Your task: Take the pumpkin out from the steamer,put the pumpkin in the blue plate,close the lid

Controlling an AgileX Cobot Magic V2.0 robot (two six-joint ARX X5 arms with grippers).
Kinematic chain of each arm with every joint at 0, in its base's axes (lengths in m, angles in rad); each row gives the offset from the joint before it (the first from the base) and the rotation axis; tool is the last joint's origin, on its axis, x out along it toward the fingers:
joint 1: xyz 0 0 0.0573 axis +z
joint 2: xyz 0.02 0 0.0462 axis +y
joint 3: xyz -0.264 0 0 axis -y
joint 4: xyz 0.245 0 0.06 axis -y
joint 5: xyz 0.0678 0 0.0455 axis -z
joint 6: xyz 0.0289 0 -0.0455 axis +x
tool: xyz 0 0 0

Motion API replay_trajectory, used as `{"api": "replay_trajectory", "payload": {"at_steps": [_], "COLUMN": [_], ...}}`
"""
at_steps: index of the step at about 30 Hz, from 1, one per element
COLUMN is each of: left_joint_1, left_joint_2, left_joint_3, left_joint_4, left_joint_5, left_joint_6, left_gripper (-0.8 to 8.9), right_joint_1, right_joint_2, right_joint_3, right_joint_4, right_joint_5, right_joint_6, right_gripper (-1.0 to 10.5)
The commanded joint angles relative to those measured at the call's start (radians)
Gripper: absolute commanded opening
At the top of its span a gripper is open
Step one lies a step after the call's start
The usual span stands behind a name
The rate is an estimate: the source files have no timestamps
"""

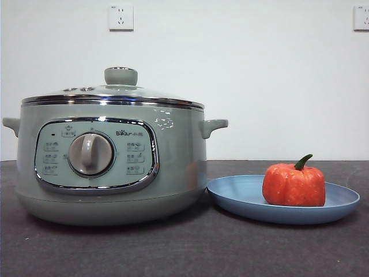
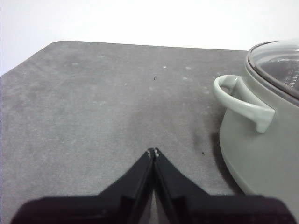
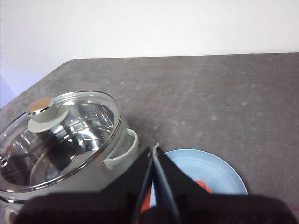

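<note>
The sage-green steamer [image 1: 109,161] stands at the left of the front view with its glass lid [image 1: 118,92] seated on the chrome rim. Beside it on the right lies the blue plate [image 1: 242,196], and the orange-red pumpkin [image 1: 294,184] sits upright on it. My left gripper [image 2: 153,151] is shut and empty, held above bare table beside the steamer's side handle [image 2: 243,102]. My right gripper [image 3: 155,148] is also shut and empty, raised above the gap between the lidded steamer [image 3: 65,140] and the plate [image 3: 219,172]; a sliver of pumpkin [image 3: 203,185] shows behind its jaws.
A dark grey mat [image 1: 184,248] covers the table. The white wall behind carries two sockets [image 1: 121,17]. Neither arm appears in the front view.
</note>
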Motion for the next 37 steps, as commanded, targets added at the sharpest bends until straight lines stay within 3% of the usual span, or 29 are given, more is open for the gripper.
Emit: {"api": "replay_trajectory", "payload": {"at_steps": [1,23,25,27,30,35,37], "left_joint_1": [0.003,0.003,0.003,0.003,0.003,0.003,0.003], "left_joint_2": [-0.003,-0.002,-0.002,-0.002,-0.002,-0.002,-0.002], "left_joint_3": [-0.015,-0.015,-0.015,-0.015,-0.015,-0.015,-0.015], "left_joint_4": [-0.002,-0.002,-0.002,-0.002,-0.002,-0.002,-0.002], "left_joint_5": [0.000,-0.002,-0.002,-0.001,-0.001,0.000,-0.001], "left_joint_6": [-0.008,-0.008,-0.008,-0.008,-0.008,-0.008,-0.008], "left_gripper": [-0.03,-0.03,-0.03,-0.03,-0.04,-0.03,-0.03], "right_joint_1": [0.001,0.001,0.001,-0.009,-0.090,-0.333,-0.405], "right_joint_2": [-0.001,-0.001,-0.003,-0.032,-0.111,-0.241,-0.287], "right_joint_3": [-0.005,-0.005,-0.006,-0.009,-0.048,-0.200,-0.271], "right_joint_4": [0.003,0.000,-0.013,-0.066,-0.085,0.005,0.056], "right_joint_5": [0.003,0.003,0.010,0.014,0.014,-0.187,-0.212], "right_joint_6": [0.009,0.007,-0.100,-0.162,-0.221,-0.230,-0.230], "right_gripper": [0.0,0.0,0.0,0.0,0.0,0.0,0.0]}}
